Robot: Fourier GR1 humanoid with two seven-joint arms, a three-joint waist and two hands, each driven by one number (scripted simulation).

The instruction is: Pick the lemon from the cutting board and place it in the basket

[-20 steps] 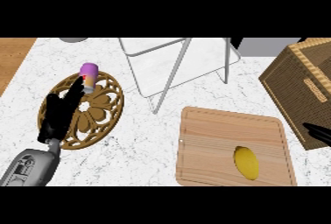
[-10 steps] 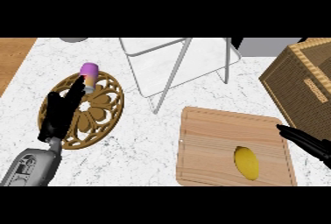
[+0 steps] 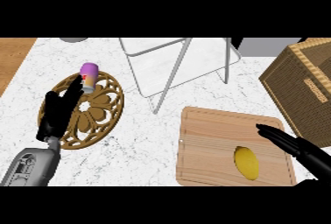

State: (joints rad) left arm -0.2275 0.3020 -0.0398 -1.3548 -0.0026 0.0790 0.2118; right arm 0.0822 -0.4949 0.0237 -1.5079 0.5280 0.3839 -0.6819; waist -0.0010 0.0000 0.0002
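A yellow lemon (image 3: 245, 162) lies on the wooden cutting board (image 3: 213, 135), near its lower right part. The woven basket (image 3: 304, 83) stands at the right edge, beyond the board. My right hand (image 3: 298, 150) comes in from the lower right with straight fingers, open, over the board's right side and just right of the lemon, not touching it. My left hand (image 3: 57, 114) rests open, fingers up, over the left part of a round wooden trivet.
The round carved trivet (image 3: 97, 109) lies at the left with a small purple-capped bottle (image 3: 87, 77) at its top edge. A white wire rack (image 3: 181, 61) stands at the top centre on the marble counter (image 3: 142, 148).
My right hand has come in from the right edge and moved left over the cutting board toward the lemon. The left hand and the lemon have stayed put.
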